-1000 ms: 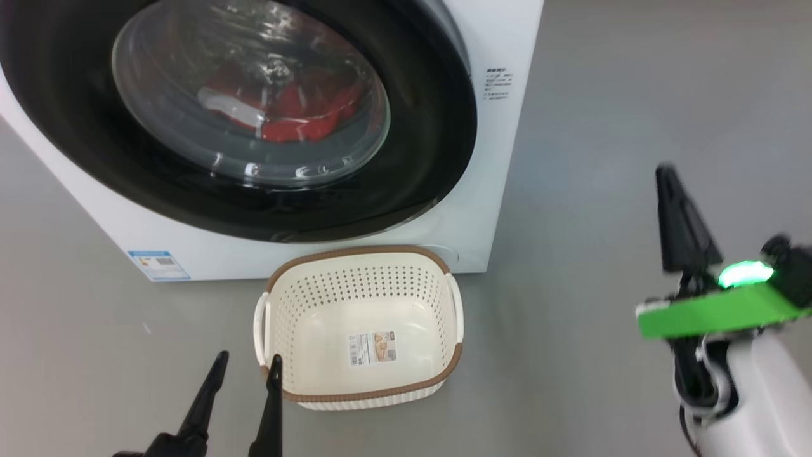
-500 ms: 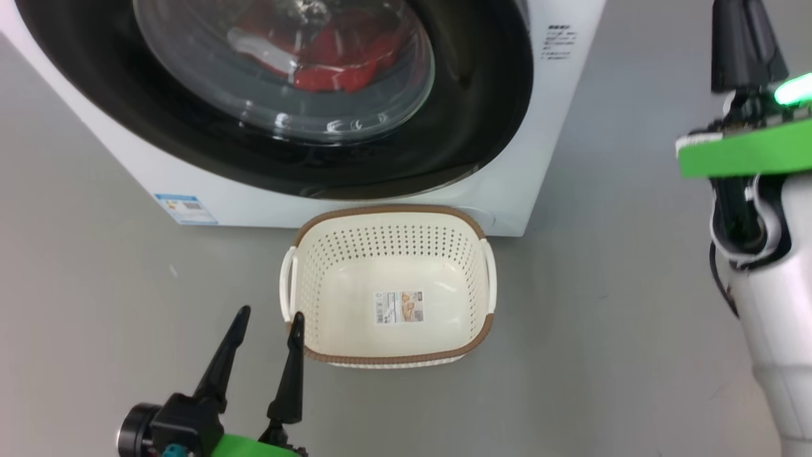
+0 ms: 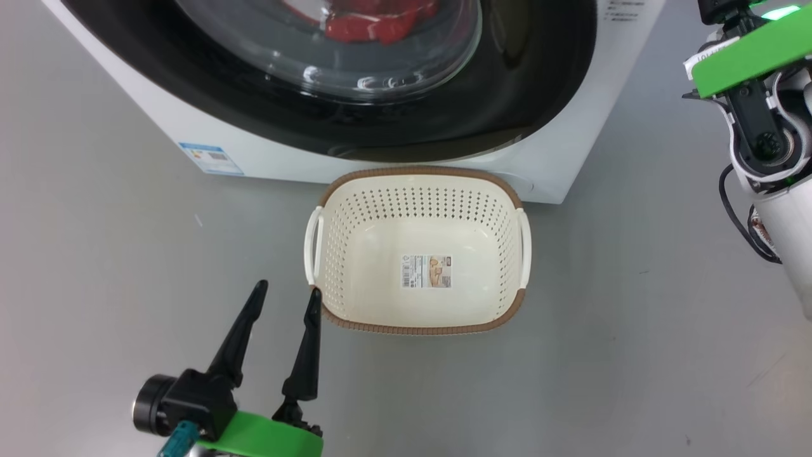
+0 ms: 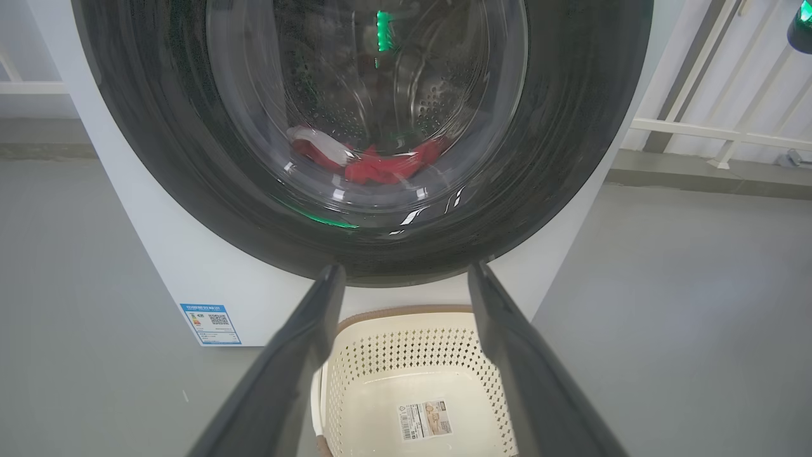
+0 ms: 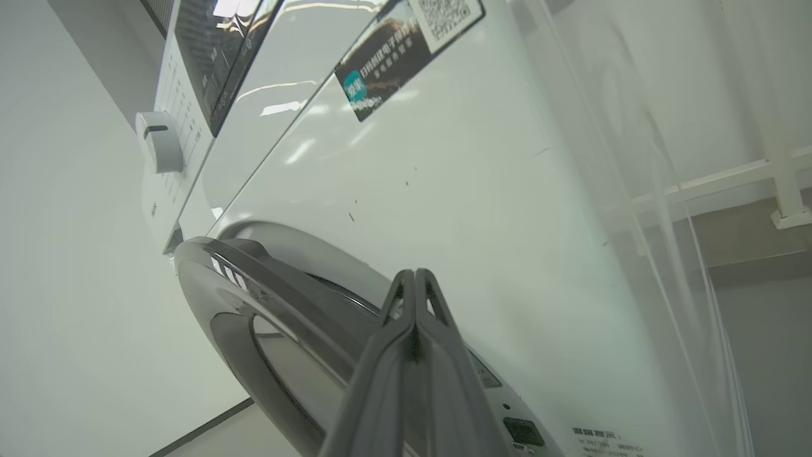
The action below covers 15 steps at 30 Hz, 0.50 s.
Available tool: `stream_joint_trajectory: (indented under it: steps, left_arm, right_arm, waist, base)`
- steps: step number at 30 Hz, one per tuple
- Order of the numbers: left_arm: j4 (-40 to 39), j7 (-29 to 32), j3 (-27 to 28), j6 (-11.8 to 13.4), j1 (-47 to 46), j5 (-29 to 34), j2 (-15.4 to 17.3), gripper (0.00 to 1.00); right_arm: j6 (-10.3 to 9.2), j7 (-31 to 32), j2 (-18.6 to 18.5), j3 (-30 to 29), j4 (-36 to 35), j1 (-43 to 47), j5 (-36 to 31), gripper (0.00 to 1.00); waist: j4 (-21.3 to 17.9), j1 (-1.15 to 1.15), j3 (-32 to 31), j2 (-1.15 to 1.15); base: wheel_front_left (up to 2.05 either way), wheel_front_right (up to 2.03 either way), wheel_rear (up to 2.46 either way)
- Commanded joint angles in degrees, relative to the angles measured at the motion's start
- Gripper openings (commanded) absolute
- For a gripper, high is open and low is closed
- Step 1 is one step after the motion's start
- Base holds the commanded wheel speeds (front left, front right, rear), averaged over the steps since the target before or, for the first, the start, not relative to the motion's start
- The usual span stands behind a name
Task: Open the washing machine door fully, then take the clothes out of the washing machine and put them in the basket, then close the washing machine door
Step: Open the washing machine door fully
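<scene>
My left gripper (image 3: 287,287) gapes wide, lower left, just beside the basket (image 3: 419,330); right gripper (image 5: 413,274) fingers pressed together; clothes (image 3: 374,25) behind the washing machine door (image 3: 520,108) glass.

Left claw (image 3: 287,289) spread wide, low — right claw (image 5: 415,274) pinched together, high.

A grey floor (image 3: 95,254) is seen all around. A tiny white speck (image 3: 198,220) is seen on it. White bars (image 4: 717,132) are fixed along the pale wall (image 4: 723,95) at the back. A clear sheet (image 5: 634,190) is seen by the wall, with more white bars behind it.
</scene>
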Motion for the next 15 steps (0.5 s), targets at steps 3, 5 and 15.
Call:
stream_joint_trajectory:
  steps: [3,5,15]
  left_arm:
    - [-1.14,-0.52,0.99,0.48,-2.43,-0.82,0.63,1.0]
    - [-1.08,-0.52,0.67,0.58,-2.84,-1.07,0.63,1.0]
    - [-0.8,-0.52,-0.94,0.83,-4.2,-2.12,0.63,1.0]
  right_arm:
    - [0.03,7.34,-1.78,3.65,-0.97,-2.96,9.51,0.0]
    - [0.03,10.61,-2.65,4.18,-0.93,-3.88,13.65,0.0]
    - [0.03,25.13,-4.52,2.58,1.6,-7.03,26.89,0.0]
  waist:
    - [1.62,0.0,2.26,0.0]
    - [1.93,0.0,2.95,0.0]
    - [3.32,0.0,4.77,0.0]
  base:
    - [0.0,0.0,0.0]
    - [0.0,0.0,0.0]
    - [0.0,0.0,0.0]
